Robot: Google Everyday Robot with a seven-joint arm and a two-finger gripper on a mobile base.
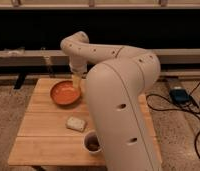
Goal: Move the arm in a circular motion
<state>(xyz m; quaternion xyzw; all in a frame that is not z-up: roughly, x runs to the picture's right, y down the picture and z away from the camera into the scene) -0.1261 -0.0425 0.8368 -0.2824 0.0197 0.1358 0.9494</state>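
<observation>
The cream-white arm (120, 95) fills the middle of the camera view, its thick rounded segments marked by a row of small dark holes. It bends from the lower right up to an elbow at the upper left, then drops down. Its gripper (77, 83), a small yellowish-tan tip, hangs over the right edge of the orange bowl (64, 93) on the wooden table (38, 130).
A pale rectangular block (76, 123) lies on the table in front of the bowl. A cup with dark contents (91, 143) stands near the front, partly behind the arm. A blue device (179, 95) and black cables lie on the floor at right.
</observation>
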